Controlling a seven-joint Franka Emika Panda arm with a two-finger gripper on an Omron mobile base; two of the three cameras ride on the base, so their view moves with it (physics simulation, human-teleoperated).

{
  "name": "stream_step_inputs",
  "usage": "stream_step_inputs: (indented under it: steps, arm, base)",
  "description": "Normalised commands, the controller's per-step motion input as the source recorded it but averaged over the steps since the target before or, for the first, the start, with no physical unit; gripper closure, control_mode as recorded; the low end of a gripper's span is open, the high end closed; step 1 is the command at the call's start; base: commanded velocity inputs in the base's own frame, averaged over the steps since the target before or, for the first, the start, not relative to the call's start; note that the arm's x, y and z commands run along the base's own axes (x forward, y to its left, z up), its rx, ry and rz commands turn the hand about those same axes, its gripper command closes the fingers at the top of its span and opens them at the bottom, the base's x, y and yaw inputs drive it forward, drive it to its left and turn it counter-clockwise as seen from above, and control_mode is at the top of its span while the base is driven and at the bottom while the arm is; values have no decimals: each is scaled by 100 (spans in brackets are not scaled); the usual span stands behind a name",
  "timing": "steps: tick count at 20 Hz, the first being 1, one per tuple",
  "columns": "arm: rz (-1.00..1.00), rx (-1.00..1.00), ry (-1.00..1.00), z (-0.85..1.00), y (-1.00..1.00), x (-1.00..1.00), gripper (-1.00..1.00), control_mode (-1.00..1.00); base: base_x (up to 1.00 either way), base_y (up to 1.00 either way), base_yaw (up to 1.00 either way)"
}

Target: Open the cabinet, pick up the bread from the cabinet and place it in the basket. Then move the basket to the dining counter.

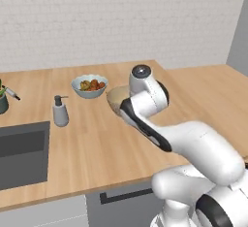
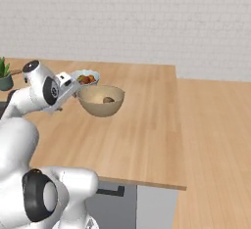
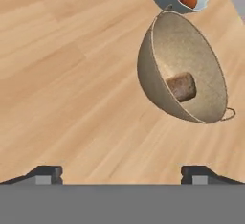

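Note:
The tan basket (image 2: 95,104) stands upright on the light wooden dining counter (image 2: 142,135), and a small brown bread (image 2: 108,99) lies in its bottom. In the hand view the basket (image 3: 189,46) sits up and to the right, the bread (image 3: 182,86) inside it. My gripper (image 3: 122,173) is open, its fingertips (image 3: 47,172) wide apart and nothing between them. It hovers a little short of the basket's near side. From the left base, the arm covers most of the basket (image 1: 114,98). The cabinet is in view under the counter.
A white bowl of fruit (image 1: 89,85) stands just behind the basket. A grey soap dispenser (image 1: 60,110) and the dark inset sink (image 1: 22,151) lie to the left, with a potted plant (image 2: 6,76) at the far left. The counter's right edge (image 2: 180,140) drops to the floor.

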Motion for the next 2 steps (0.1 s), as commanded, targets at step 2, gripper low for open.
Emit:
stream_step_inputs:
  steps: [2]
  arm:
    - [-34,19,0,27,-39,-100,-100,-100]
  base:
    - [0,0,0]
